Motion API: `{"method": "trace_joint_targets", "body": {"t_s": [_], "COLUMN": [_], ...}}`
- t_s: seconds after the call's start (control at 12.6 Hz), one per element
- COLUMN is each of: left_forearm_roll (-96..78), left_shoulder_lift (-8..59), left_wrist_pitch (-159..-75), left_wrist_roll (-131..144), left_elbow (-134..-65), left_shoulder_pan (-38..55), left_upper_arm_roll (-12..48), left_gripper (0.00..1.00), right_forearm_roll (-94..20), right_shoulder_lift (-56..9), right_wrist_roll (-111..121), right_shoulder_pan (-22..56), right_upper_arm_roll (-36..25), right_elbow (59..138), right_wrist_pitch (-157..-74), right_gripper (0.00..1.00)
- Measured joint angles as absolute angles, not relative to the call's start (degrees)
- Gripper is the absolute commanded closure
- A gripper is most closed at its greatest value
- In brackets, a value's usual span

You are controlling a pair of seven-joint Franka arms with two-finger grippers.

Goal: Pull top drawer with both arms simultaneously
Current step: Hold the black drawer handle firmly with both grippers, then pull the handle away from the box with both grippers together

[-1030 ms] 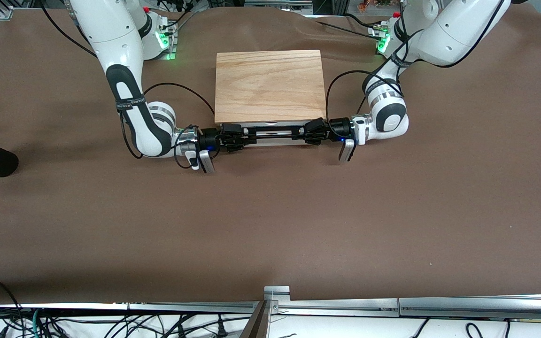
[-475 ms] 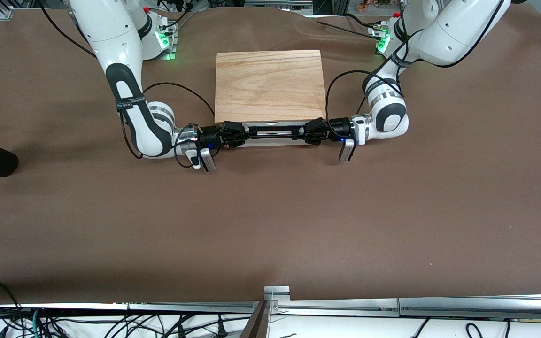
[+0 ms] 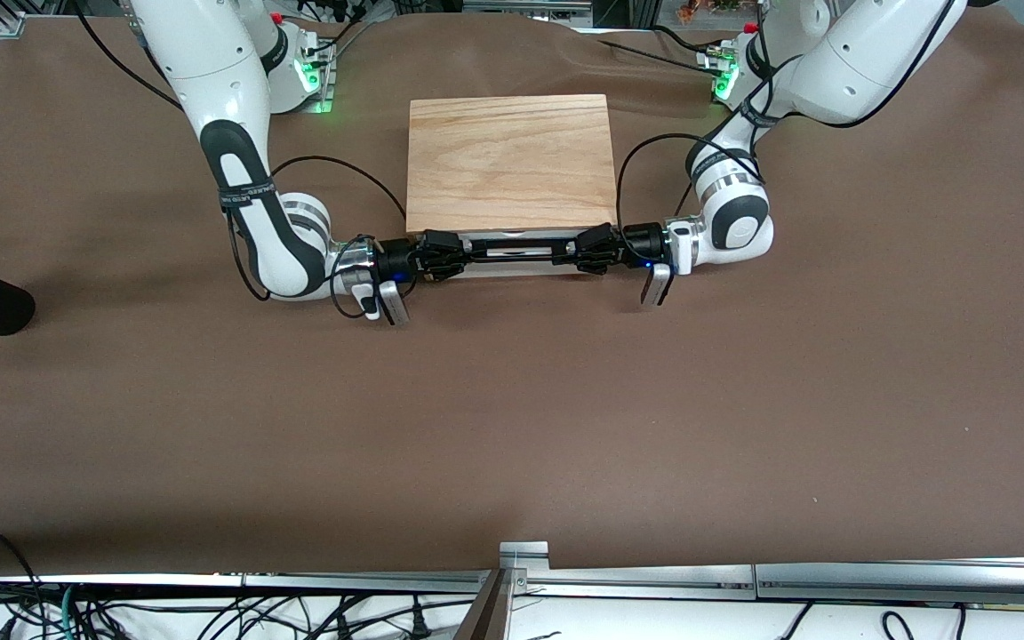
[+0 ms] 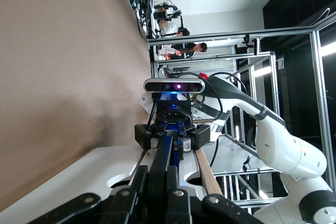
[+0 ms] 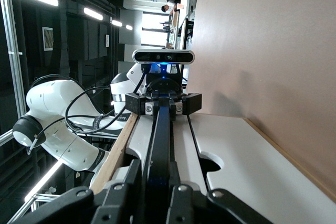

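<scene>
Both my arms reach in level over the brown worktop (image 3: pixel 512 418) from either end of the light-wood box (image 3: pixel 509 162). My right claw (image 3: pixel 457 253) is clamped on one end of the black bar handle (image 3: pixel 519 250); my left claw (image 3: pixel 570 251) is clamped on the other end. The top drawer (image 3: pixel 512 263) sits at the box face nearest the front camera, its white front with the notch directly between the two claws, barely out of the box.

Both grippers clamp the black bar handle (image 3: pixel 519 250) of the white-fronted top drawer (image 3: pixel 512 264), barely out.
</scene>
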State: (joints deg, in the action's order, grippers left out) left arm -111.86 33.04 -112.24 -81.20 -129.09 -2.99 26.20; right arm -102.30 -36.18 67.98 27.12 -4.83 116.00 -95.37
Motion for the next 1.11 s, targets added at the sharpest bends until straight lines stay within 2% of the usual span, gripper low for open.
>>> {"method": "trace_joint_targets", "body": {"t_s": [1.11], "left_forearm_roll": [-111.2], "left_shoulder_lift": [32.7], "left_wrist_pitch": [-114.6], "left_wrist_roll": [-74.3], "left_elbow": [-128.0], "left_shoulder_pan": [-2.9], "left_upper_arm_roll": [26.1], "left_gripper": [1.0], "right_forearm_roll": [-100.2], "right_shoulder_lift": [-38.4], "right_wrist_roll": [65.7], "right_shoulder_pan": [26.9], "right_upper_arm_roll": [-5.9], "right_elbow": [111.0], "right_wrist_pitch": [-96.6], "right_gripper": [0.94]}}
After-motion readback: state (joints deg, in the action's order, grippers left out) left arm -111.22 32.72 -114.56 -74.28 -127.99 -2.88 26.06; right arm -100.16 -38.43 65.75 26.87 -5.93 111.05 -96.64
